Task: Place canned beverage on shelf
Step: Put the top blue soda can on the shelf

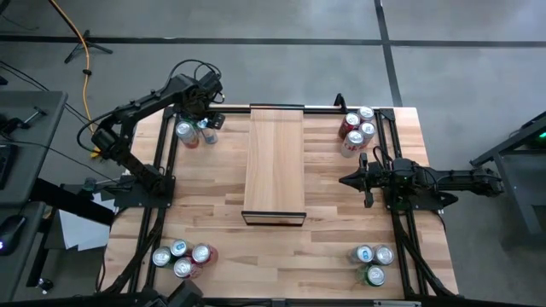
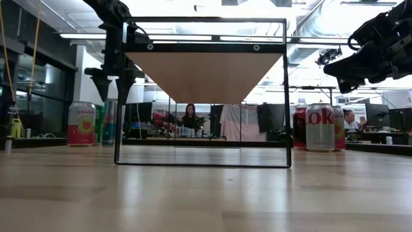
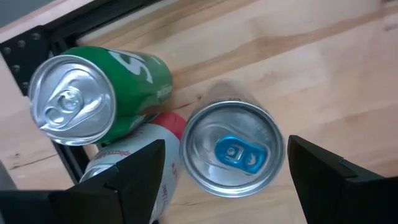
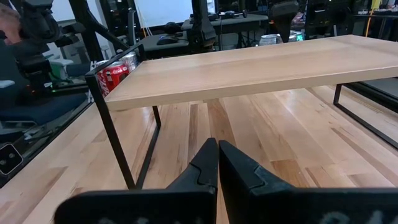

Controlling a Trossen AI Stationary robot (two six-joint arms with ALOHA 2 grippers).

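Pale wood fills the high view: the shelf [image 1: 275,162] lies lengthwise down the middle of the plank table [image 1: 213,222], with a dark frame at its near short end. The left gripper [image 1: 202,115] hangs over a small cluster of cans [image 1: 194,131] at the far left corner, while the right gripper [image 1: 351,180] waits beside the shelf's right edge, apart from it. More cans stand in groups at the other three corners.

From the low view, the shelf [image 2: 203,74] is a raised board on a thin black frame. The left gripper [image 2: 113,84] points down just left of that frame, above a pink can [image 2: 81,123] and a green one behind it. Red and silver cola cans [image 2: 318,126] stand to the right, under the right arm [image 2: 373,51].

The left wrist view looks straight down on a silver can with a blue tab [image 3: 231,148] — it sits between the spread fingers [image 3: 140,174], which do not yet touch it. A green can [image 3: 99,93] and a red-and-white can [image 3: 163,149] crowd against it.

The right wrist view shows the right gripper [image 4: 217,162] pressed together and holding nothing, facing the shelf [image 4: 249,65] from the side.
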